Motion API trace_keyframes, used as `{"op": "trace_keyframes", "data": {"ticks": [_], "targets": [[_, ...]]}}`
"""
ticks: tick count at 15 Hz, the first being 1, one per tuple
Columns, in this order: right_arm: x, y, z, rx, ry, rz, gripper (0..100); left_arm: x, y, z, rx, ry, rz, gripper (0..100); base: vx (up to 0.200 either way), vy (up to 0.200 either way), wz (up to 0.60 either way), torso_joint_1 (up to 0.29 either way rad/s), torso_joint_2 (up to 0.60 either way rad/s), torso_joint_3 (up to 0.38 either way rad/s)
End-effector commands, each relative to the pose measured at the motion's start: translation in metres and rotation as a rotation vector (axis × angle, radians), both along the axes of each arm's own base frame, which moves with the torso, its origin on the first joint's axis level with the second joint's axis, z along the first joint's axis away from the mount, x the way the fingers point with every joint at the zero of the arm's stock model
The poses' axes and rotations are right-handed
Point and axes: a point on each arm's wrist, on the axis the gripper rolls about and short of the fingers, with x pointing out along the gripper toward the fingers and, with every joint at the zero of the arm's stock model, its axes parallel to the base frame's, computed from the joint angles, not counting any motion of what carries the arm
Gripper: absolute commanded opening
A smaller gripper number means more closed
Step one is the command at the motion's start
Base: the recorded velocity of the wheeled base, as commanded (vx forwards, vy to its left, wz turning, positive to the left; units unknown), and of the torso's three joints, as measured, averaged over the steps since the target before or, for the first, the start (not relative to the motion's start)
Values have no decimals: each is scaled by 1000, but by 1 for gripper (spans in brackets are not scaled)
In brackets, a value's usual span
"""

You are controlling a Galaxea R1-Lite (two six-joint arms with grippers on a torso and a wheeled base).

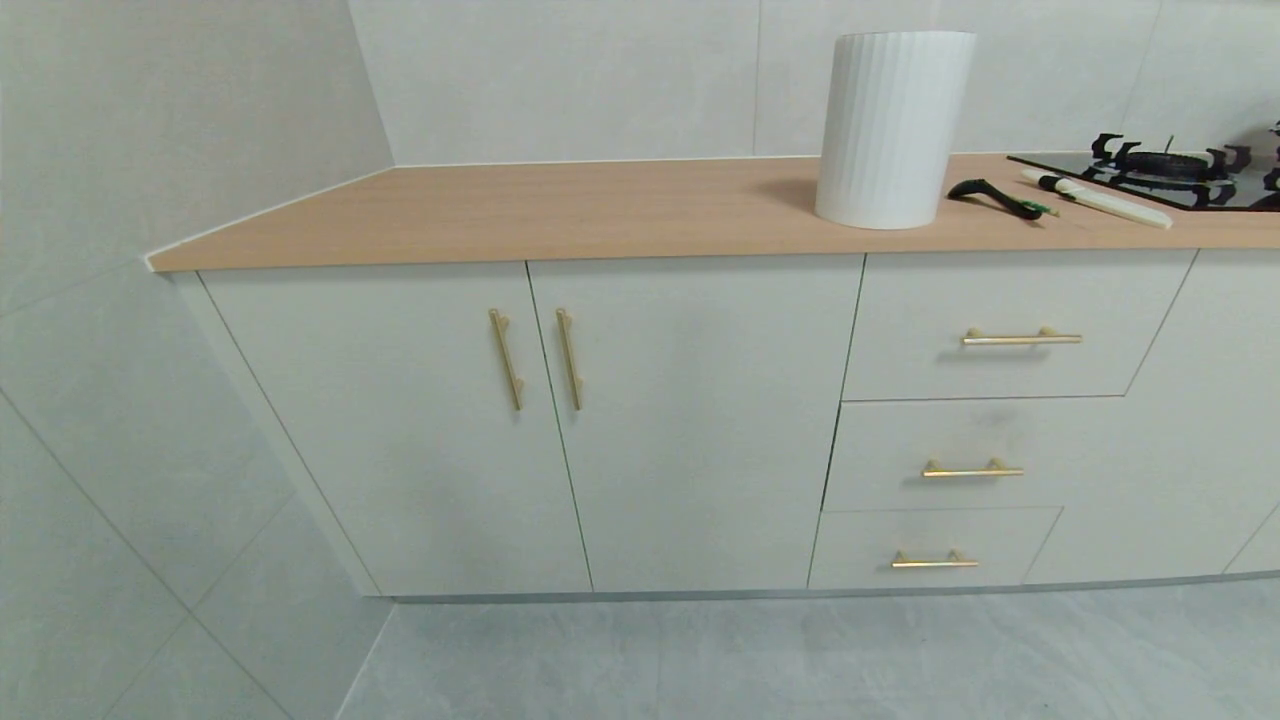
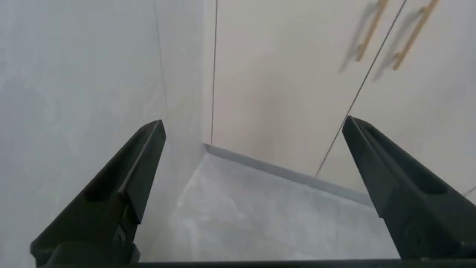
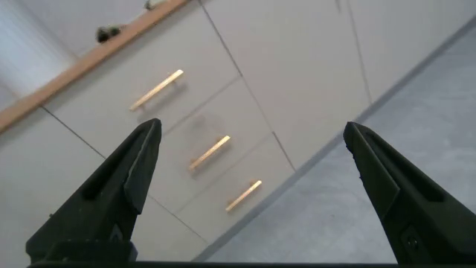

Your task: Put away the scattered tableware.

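Left gripper (image 2: 253,126) and right gripper (image 3: 253,125) hang open, empty, low before the cupboards (image 1: 690,430); peeler (image 1: 1000,198) and knife (image 1: 1100,198) lie on the counter (image 1: 560,205) beside the white holder (image 1: 885,130), so best draw up square and lift an arm clear of the counter edge first.

White ribbed holder (image 1: 893,128), wood-tone countertop (image 1: 560,210), brass handles (image 1: 1021,338)

Here's the left end effector (image 2: 253,121): two matte black fingers (image 2: 126,186), broad at the base and narrowing to blunt tips, with flat inner faces. The right end effector (image 3: 251,123) looks the same, black and wedge-shaped.
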Motion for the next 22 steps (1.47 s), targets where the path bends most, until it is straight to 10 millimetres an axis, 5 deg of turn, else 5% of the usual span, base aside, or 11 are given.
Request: {"op": "trace_keyframes", "data": {"ticks": [1,4,9,14,22], "targets": [[-6,1,-20,-2,7,-32,100,-3,-1,-4,51,-7,-29,100,0,0,0,0,0,0],[-1,3,-35,-69,79,108,100,2,-5,-13,116,36,-235,100,0,0,0,0,0,0],[2,6,-56,-182,132,317,100,5,-7,-17,119,51,-333,100,0,0,0,0,0,0],[3,9,-55,-542,229,399,100,20,-5,-42,107,52,-219,100,0,0,0,0,0,0],[9,13,-59,-511,158,592,100,27,-4,-49,80,-29,-191,100,0,0,0,0,0,0]]}}
